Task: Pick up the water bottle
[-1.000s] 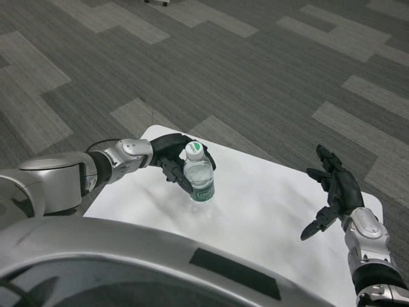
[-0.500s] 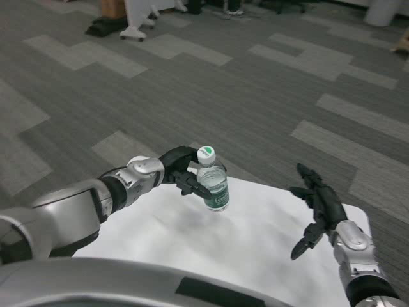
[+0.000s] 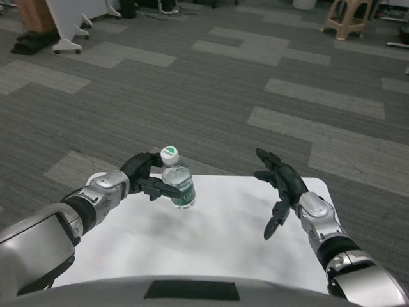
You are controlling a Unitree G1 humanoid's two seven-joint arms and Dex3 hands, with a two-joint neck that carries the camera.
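A small clear water bottle with a white and green cap and a green label stands out over the far left part of the white table. My left hand grips it from the left, fingers wrapped round its body. The bottle leans a little, and a soft shadow lies on the table apart from its base, so it seems slightly raised. My right hand hovers open over the table's right side, fingers spread, well clear of the bottle.
The table's far edge runs just behind the bottle, with grey patterned carpet beyond. Far off stand a white wheeled stand at the top left and a tan stool at the top right.
The camera has tilted up, showing more of the room. My left hand still holds the bottle. My right hand has stayed about where it was, over the table's right side.
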